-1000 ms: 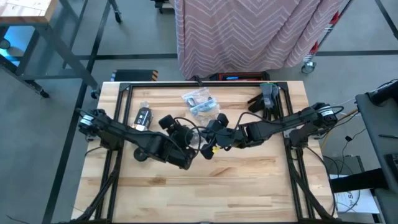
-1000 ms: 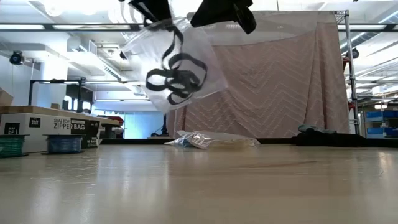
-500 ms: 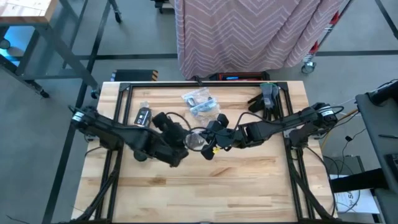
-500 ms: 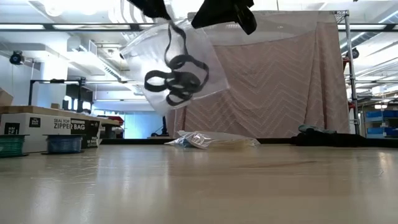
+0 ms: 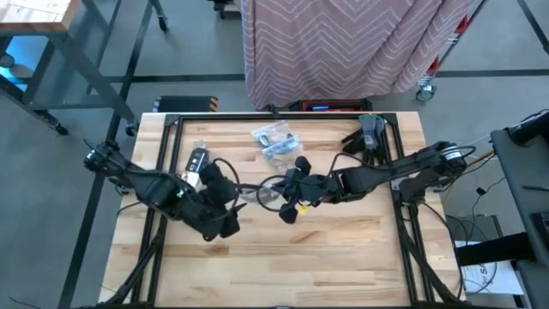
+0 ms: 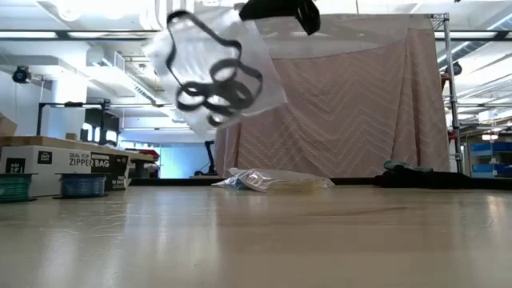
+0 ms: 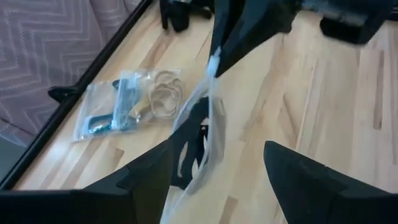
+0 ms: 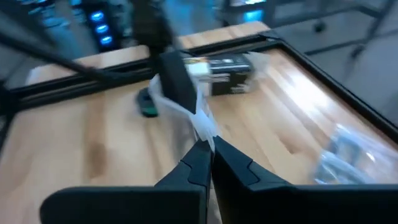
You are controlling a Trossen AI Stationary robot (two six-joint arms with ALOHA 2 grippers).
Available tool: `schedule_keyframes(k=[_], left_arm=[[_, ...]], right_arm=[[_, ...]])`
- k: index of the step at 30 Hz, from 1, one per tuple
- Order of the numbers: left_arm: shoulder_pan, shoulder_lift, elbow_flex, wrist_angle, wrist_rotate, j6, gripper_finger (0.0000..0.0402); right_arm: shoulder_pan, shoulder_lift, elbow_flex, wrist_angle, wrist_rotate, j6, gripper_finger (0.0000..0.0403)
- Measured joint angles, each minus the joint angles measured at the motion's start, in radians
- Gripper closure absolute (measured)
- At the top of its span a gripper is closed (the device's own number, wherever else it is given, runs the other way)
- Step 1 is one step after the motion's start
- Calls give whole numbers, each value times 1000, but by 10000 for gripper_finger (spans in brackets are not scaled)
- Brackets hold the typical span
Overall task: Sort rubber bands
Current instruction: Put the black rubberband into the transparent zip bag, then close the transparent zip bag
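Now that the left gripper [image 5: 225, 184] has let go and drawn back, fingers wide, the bag [image 6: 214, 76] of black bands [image 6: 216, 88] hangs above the surface from the right gripper [image 5: 294, 190] alone, pinched shut on its rim; that colour looks sorted.

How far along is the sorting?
Black bands sit in a clear bag held off the table by the right tool, shut on its edge. The left tool is open beside it. Two more bags, one with tan bands and one with blue, lie on the table. No loose bands show; the held bag isn't set down.
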Motion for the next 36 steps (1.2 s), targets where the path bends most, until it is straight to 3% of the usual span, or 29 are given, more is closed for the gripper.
schedule_keyframes(k=[3,7,9,14,20,26,28,32,36], left_arm=[[-31,0,0,2,-27,0,172],[-86,-4,-1,9,-78,-5,186],[-118,-8,-1,11,-111,-9,191],[-179,-10,-1,22,-184,-11,203],[-198,8,-5,32,-253,-26,215],[-190,17,-83,109,-354,-34,221],[-178,17,-120,156,-364,-31,225],[-145,17,-206,369,-349,79,234],[-82,17,-289,686,-211,273,244]], right_arm=[[5,-26,17,1,-35,-77,403],[5,-87,24,6,132,-87,403],[3,-106,25,3,165,-69,403],[8,-104,23,-18,-90,-100,403],[3,-101,21,-40,-19,-50,403],[10,-100,8,-52,-122,-65,403],[11,-100,7,-63,-177,-78,403],[12,-100,3,-84,-189,-113,403],[11,-100,2,-118,-199,-236,403]])
